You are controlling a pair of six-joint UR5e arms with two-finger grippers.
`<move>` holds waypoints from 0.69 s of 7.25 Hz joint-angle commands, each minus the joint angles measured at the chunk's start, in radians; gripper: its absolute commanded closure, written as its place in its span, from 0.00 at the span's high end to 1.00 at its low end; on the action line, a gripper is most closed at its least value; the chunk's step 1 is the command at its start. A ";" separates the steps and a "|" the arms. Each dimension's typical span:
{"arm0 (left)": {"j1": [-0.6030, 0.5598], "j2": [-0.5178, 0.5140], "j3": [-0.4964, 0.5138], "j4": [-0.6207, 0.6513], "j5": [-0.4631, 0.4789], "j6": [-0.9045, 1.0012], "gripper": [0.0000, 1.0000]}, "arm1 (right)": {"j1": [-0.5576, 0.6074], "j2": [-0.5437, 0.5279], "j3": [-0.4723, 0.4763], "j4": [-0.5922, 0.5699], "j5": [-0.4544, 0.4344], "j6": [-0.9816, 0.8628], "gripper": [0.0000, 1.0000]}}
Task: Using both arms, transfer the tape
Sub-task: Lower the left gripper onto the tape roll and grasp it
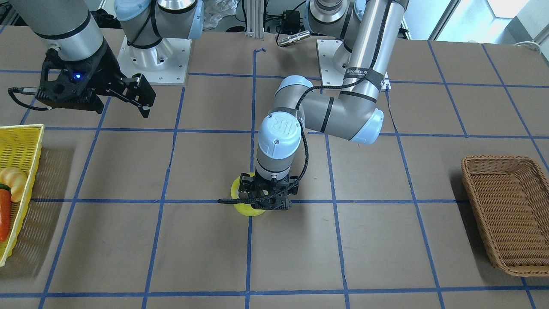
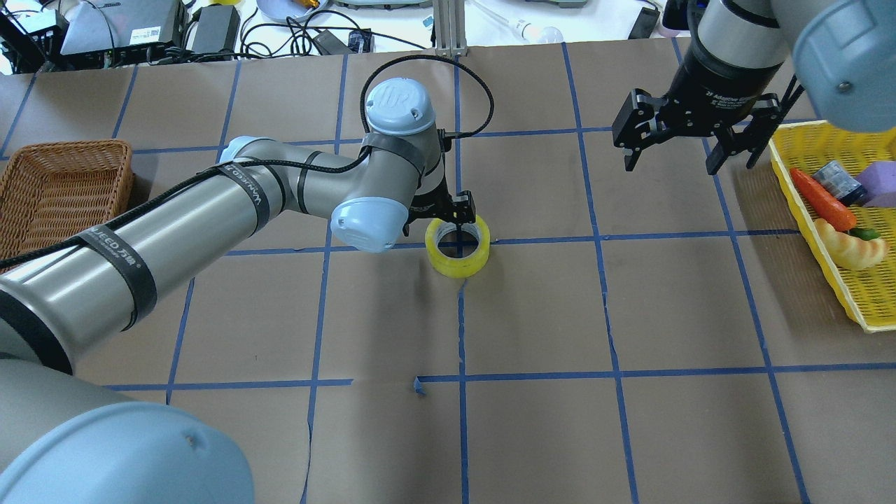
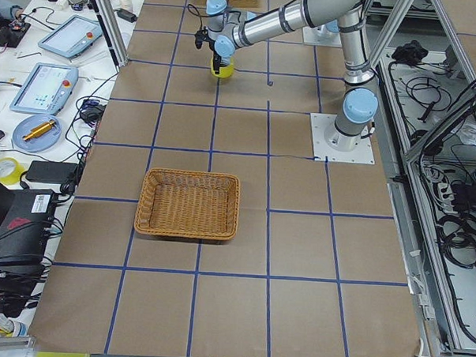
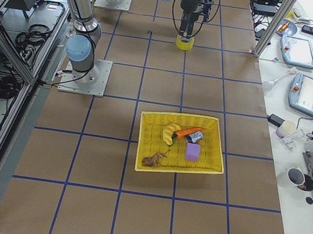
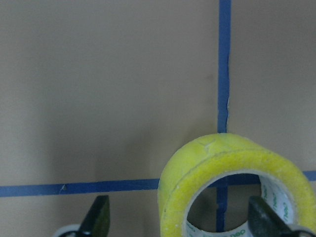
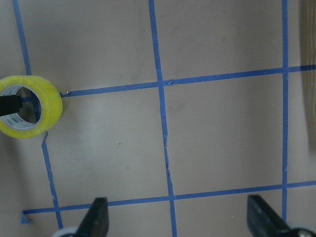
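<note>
The yellow tape roll [image 2: 458, 262] lies flat on the brown table at a crossing of blue grid lines near the middle; it also shows in the front view [image 1: 246, 210]. My left gripper [image 2: 448, 220] points straight down over it and is open. In the left wrist view the gripper [image 5: 181, 219] straddles the tape's [image 5: 217, 163] wall, one finger inside the ring and one outside. My right gripper [image 2: 689, 150] is open and empty, held above the table well to the right of the tape. In the right wrist view the tape [image 6: 49, 106] lies far left.
A yellow basket [image 2: 850, 304] with toy foods stands at the right edge, just beside my right gripper. A brown wicker basket [image 2: 63, 182] stands at the far left. Cables and devices lie beyond the table's far edge.
</note>
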 commanded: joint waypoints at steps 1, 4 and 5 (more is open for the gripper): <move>-0.016 -0.007 -0.027 0.011 0.000 0.002 0.44 | 0.015 -0.002 -0.003 -0.001 -0.034 -0.003 1.00; -0.011 -0.007 -0.035 0.049 0.007 0.065 0.00 | 0.015 -0.002 0.000 0.029 -0.046 0.030 1.00; 0.001 0.010 -0.027 0.049 0.008 0.065 0.00 | 0.015 -0.002 -0.004 0.066 -0.049 0.030 1.00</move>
